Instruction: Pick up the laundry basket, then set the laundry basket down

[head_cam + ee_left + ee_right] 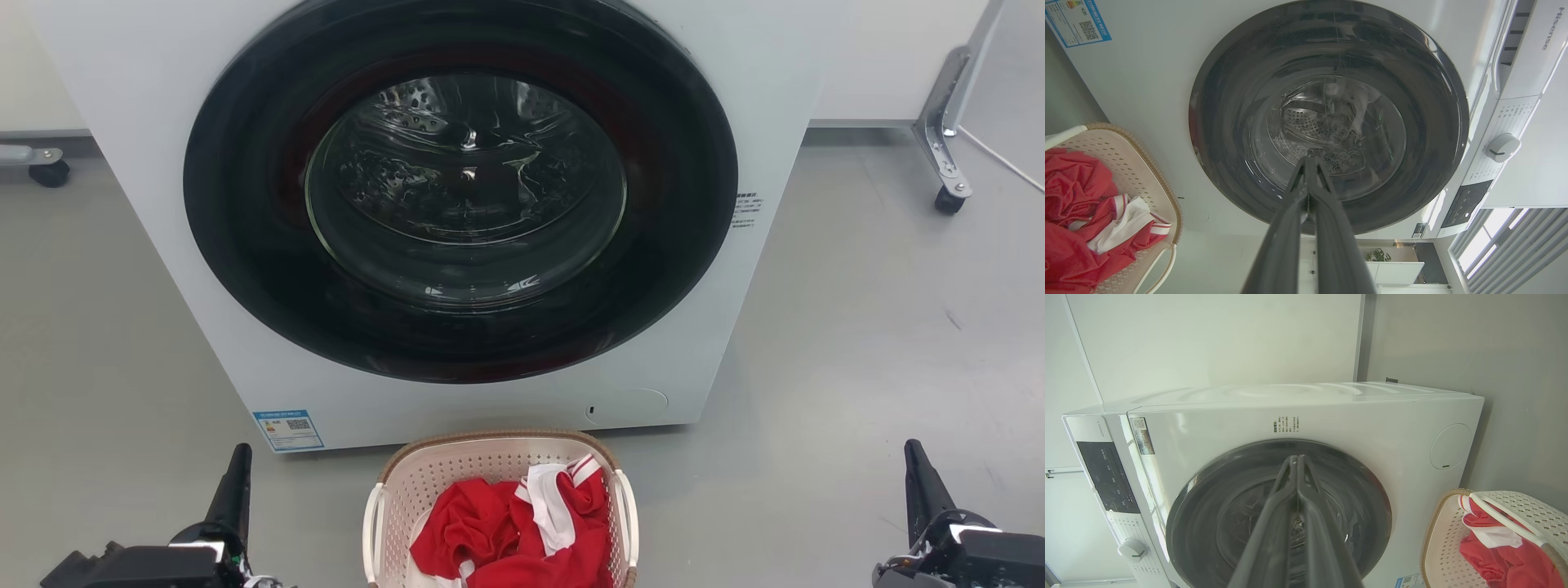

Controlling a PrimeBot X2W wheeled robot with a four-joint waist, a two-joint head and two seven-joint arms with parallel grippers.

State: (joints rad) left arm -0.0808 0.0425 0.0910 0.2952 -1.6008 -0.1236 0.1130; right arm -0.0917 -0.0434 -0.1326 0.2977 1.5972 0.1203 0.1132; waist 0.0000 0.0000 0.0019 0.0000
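- Now we see the laundry basket point(457, 478) at bottom centre, long axis seemingly running up the frame, one end toward the washing machine point(367, 408).
- Our left gripper point(239, 459) and right gripper point(914, 459) sit closed, empty, in the lower corners.

The cream perforated plastic laundry basket point(457, 478) sits on the grey floor point(857, 367) just before the white front-loading washing machine point(457, 404), with red-and-white clothes point(490, 531) inside it. The dark two-fingered left gripper point(241, 454) stands well to its left, the right gripper point(913, 451) well to its right.
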